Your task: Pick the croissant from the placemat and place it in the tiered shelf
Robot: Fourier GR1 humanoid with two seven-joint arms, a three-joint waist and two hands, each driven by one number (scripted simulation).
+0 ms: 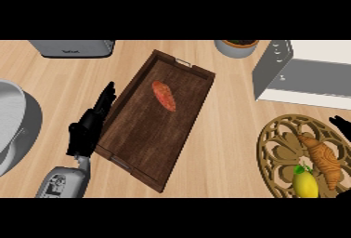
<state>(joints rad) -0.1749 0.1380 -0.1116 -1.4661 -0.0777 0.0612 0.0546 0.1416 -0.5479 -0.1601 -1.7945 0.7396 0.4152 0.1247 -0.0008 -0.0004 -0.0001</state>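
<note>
The left hand (87, 129) hovers above the wooden counter (226, 139), fingers straight and pointing far, just beside the left rim of one dark wooden tray (140, 153). One reddish sweet potato (164, 95) rests in the tray's far half. At the right edge, a dark sliver of the right hand (341, 122) shows; its fingers cannot be made out. One croissant (323, 160) lies on the round openwork placemat (277, 153) at near right, one lemon (306, 184) touching it. The far-left toaster (72, 48) bears lettering, possibly "Tefal".
</note>
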